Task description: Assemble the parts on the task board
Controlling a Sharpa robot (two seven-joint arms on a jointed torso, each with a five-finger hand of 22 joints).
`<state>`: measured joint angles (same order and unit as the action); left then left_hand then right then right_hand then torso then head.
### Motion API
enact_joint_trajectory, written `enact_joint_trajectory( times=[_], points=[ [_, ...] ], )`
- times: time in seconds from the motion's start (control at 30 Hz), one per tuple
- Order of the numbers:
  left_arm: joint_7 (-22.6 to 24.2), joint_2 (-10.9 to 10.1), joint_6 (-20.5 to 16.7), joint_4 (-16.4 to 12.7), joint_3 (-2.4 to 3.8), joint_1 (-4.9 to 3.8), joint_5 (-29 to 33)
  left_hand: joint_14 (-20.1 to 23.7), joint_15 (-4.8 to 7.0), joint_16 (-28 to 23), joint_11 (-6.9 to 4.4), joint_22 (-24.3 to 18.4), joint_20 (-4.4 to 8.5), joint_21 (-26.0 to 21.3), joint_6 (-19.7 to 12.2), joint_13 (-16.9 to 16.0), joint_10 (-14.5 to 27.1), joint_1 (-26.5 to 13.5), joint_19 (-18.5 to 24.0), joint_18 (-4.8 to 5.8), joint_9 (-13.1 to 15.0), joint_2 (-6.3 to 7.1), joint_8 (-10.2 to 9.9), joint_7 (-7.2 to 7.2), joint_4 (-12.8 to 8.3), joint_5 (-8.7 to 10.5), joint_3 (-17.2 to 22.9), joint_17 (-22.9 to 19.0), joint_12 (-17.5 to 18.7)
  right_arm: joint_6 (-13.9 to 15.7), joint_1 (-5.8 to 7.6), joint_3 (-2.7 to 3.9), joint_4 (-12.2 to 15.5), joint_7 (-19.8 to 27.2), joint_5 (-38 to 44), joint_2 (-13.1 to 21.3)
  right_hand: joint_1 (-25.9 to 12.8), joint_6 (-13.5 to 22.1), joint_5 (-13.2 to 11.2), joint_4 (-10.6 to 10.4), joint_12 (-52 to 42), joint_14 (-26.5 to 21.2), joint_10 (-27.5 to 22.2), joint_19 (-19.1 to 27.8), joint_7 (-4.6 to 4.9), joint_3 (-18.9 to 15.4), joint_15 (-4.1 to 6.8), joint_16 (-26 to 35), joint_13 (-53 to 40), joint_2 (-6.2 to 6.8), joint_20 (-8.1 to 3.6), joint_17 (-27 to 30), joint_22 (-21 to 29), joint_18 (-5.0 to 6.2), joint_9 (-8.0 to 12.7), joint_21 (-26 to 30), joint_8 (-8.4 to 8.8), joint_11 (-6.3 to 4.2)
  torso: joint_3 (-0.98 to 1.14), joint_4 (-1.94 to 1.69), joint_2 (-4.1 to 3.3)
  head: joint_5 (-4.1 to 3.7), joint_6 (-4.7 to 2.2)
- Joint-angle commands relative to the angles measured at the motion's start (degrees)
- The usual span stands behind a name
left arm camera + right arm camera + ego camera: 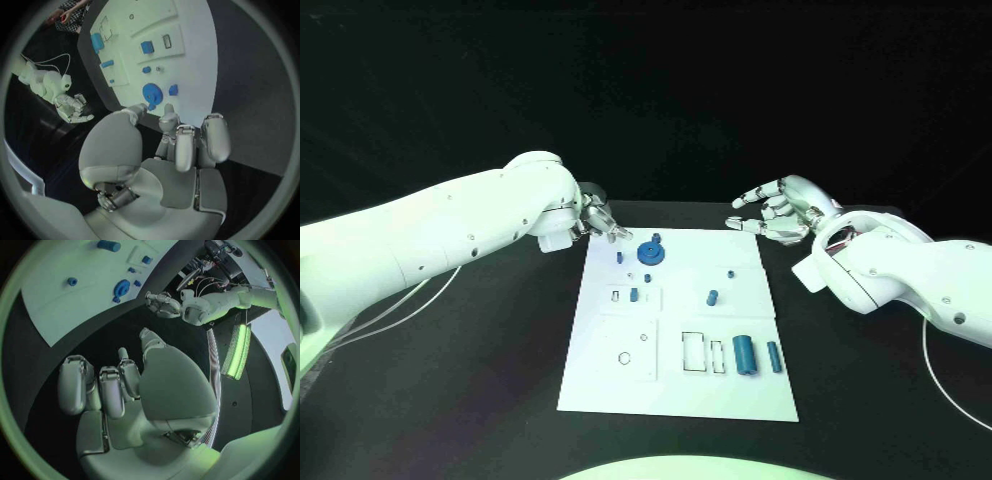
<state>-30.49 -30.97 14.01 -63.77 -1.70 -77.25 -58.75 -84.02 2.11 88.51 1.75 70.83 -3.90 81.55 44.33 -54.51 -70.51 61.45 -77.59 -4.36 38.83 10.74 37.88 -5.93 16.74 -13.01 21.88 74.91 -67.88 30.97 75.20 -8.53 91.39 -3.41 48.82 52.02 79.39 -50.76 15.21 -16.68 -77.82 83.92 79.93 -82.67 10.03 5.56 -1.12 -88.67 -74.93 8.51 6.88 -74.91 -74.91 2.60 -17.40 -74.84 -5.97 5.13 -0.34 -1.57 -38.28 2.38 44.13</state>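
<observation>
round blue part (651,252) at task board (733,400) far edge: likely light, rigid, slick, best pinched by its rim; left hand (599,220) beside it and right hand (777,212) both spread, empty.

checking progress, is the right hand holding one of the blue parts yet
No, the right hand hovers past the far right corner of the task board with fingers apart and nothing in them.

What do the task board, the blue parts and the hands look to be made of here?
Task board: probably matt white plastic or painted sheet, thin, flat and evenly coloured, with cut-out recesses. Blue parts, such as the round gear-like one: likely moulded or printed plastic, uniformly blue and without shine. Left hand and right hand: silvery metal or metal-look shells with a satin sheen; which of the two, I cannot tell.
</observation>
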Motion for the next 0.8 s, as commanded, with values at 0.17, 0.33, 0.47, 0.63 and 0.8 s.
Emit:
enact_joint_trajectory(
  times=[0.17,0.33,0.47,0.63,0.8],
  points=[
    [0.5,2.4,2.1,4.2,-0.46,1.15,0.3,-4.9,-0.41,-0.3,0.08,0.0,-0.5,-0.2,0.3,-0.1,0.4,-0.8,0.0,0.07,-0.3,-0.91,-0.5,-0.2,0.0,0.16,-1.0,12.1,0.2,-0.3,-0.02,0.02,0.0,0.8,0.7,-0.2,-0.5,0.3,-0.2,0.0,0.3,4.9,-0.4,0.2,0.11,-0.4,0.2,0.4,-3.5,0.15,-0.05,-10.3,-6.7,0.91,0.1,0.2,-0.1,0.1,-0.01,0.1,0.02,0.13,0.19],
    [0.6,3.6,1.7,6.3,-0.59,1.86,0.9,-5.0,-0.42,-0.2,0.06,0.1,-0.53,-0.2,0.6,-0.2,0.3,-1.5,0.0,0.07,-0.5,-1.18,-0.7,-0.16,0.1,0.28,-1.8,12.2,0.0,-0.3,-0.02,0.02,0.0,0.8,0.7,-0.3,-0.5,0.3,-0.2,0.0,0.3,4.9,-0.4,0.2,0.11,-0.4,0.2,0.4,-3.5,0.15,-0.05,-10.3,-6.7,0.91,0.1,0.2,-0.1,0.1,0.03,0.08,0.02,0.1,0.19],
    [0.7,4.4,1.7,7.7,-0.64,2.22,1.4,-5.0,-0.41,-0.2,0.04,0.2,-0.53,-0.2,0.7,-0.3,0.3,-1.8,0.0,0.08,-0.5,-1.32,-0.7,-0.12,0.1,0.35,-2.1,12.3,0.0,-0.3,-0.02,0.02,0.0,0.8,0.7,-0.4,-0.5,0.3,-0.2,0.0,0.3,4.9,-0.4,0.2,0.11,-0.4,0.2,0.4,-3.5,0.15,-0.05,-10.3,-6.7,0.91,0.1,0.2,-0.1,0.1,0.03,0.09,0.02,0.02,0.32],
    [0.7,4.8,2.2,8.5,-0.69,2.41,1.7,-5.0,-0.41,-0.1,0.03,0.2,-0.53,-0.2,0.8,-0.2,0.3,-1.9,-0.1,0.09,-0.5,-1.33,-0.7,-0.11,0.1,0.36,-2.1,12.3,0.0,-0.3,-0.02,0.02,0.0,0.8,0.7,-0.4,-0.5,0.3,-0.2,0.0,0.3,4.9,-0.4,0.2,0.11,-0.4,0.2,0.4,-3.5,0.15,-0.05,-10.3,-6.7,0.91,0.1,0.2,-0.1,0.1,0.09,0.07,0.07,-0.02,0.45],
    [0.7,5.1,3.1,9.0,-0.76,2.54,1.8,-5.0,-0.35,-0.1,-0.05,0.2,-0.52,-0.1,1.0,-0.2,0.4,-0.9,0.0,0.08,-0.6,-1.56,-0.7,-0.01,-0.2,0.12,-2.2,12.3,0.0,-0.3,-0.02,0.02,0.0,0.8,0.7,-0.4,-0.5,0.2,-0.1,0.1,0.3,4.9,-0.4,0.2,0.11,-0.4,0.2,0.4,-3.5,0.07,-0.05,-10.3,-6.7,0.91,0.1,0.3,-0.13,0.1,0.08,0.02,0.15,-0.08,0.58]
  ],
)
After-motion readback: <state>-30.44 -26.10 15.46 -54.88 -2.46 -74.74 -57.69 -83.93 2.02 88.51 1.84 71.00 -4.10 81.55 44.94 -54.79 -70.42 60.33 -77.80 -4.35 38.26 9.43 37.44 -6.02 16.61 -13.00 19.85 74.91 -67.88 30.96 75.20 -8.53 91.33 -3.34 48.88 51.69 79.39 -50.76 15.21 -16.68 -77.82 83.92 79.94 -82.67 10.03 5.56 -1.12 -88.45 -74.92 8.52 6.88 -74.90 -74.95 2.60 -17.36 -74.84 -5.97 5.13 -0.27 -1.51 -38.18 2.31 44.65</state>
